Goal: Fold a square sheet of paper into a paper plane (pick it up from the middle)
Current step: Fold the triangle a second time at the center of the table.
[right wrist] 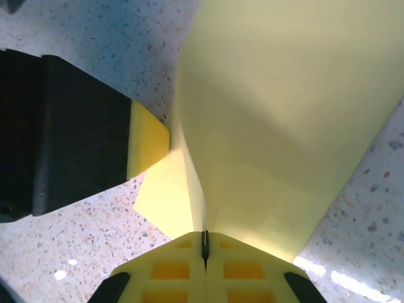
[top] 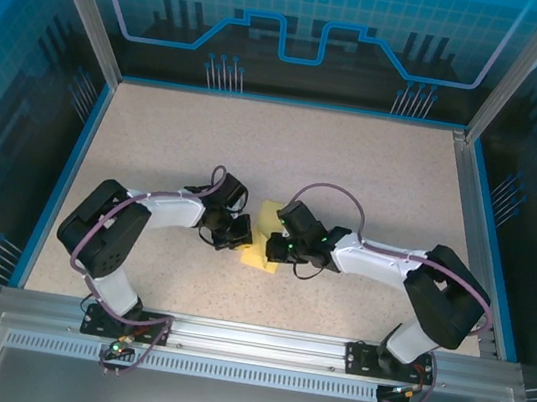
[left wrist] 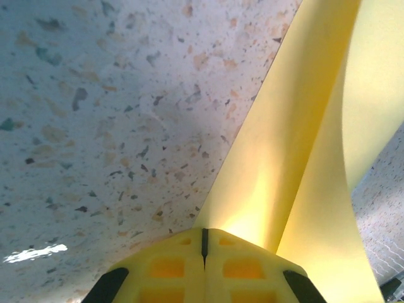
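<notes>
The square sheet of paper (top: pixel 258 256) is yellow and lies bent and partly folded at mid-table between both arms. My left gripper (top: pixel 240 232) meets it from the left. In the left wrist view the left gripper (left wrist: pixel 204 235) is shut on an edge of the paper (left wrist: pixel 297 126), which rises away in a curved flap. My right gripper (top: pixel 280 246) comes from the right. Its jaws (right wrist: pixel 204 237) are shut on a fold of the paper (right wrist: pixel 284 113). The left gripper's yellow fingertip (right wrist: pixel 146 142) touches the sheet there. No finished paper plane is in view.
The speckled tabletop (top: pixel 256 149) is bordered by a blue rim and transparent walls (top: pixel 73 20). A metal rail (top: pixel 248 335) with both arm bases runs along the near edge. Free surface lies behind and to both sides of the grippers.
</notes>
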`<state>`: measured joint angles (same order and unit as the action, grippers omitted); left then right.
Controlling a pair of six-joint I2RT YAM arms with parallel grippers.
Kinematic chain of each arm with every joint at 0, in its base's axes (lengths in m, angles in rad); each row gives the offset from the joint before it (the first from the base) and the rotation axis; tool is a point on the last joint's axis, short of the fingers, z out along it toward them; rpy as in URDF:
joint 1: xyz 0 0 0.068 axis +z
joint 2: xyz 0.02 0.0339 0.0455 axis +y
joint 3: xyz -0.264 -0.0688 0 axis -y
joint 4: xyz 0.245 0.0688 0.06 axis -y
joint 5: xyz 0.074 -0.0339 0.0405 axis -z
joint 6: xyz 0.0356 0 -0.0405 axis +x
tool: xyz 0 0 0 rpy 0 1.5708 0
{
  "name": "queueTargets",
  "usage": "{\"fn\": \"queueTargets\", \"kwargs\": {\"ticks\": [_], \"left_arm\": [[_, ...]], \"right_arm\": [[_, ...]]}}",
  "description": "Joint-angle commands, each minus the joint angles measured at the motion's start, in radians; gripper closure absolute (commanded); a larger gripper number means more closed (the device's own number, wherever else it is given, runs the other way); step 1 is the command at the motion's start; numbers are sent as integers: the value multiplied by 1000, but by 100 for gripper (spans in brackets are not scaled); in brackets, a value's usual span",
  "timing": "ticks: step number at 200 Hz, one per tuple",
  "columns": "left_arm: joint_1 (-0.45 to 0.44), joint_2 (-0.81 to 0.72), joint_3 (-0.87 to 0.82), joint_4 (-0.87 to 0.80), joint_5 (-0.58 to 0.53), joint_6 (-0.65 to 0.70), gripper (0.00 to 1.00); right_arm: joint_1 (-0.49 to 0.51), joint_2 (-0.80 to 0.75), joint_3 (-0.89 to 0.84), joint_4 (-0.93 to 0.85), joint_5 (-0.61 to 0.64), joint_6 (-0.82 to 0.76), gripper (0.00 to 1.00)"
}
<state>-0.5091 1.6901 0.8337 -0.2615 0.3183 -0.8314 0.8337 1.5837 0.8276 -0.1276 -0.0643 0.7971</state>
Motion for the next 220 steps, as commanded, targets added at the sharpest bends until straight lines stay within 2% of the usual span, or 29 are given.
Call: {"fn": "queueTargets", "kwargs": {"ticks": [1, 34, 63, 129, 220], "left_arm": [[-1, 33, 18, -60, -71, 25, 97], [-1, 31, 21, -68, -80, 29, 97], [-2, 29, 27, -68, -79, 35, 96], [-9, 6, 42, -58, -63, 54, 88], [-12, 22, 49, -71, -76, 60, 89]], "right_arm": [[-47, -28, -24, 68, -134, -93, 100], [-111, -18, -32, 76, -227, -146, 99], [-142, -2, -28, 46, -258, -184, 98], [-145, 69, 22, -44, -243, -251, 98], [-157, 81, 99, -123, -196, -291, 96]]}}
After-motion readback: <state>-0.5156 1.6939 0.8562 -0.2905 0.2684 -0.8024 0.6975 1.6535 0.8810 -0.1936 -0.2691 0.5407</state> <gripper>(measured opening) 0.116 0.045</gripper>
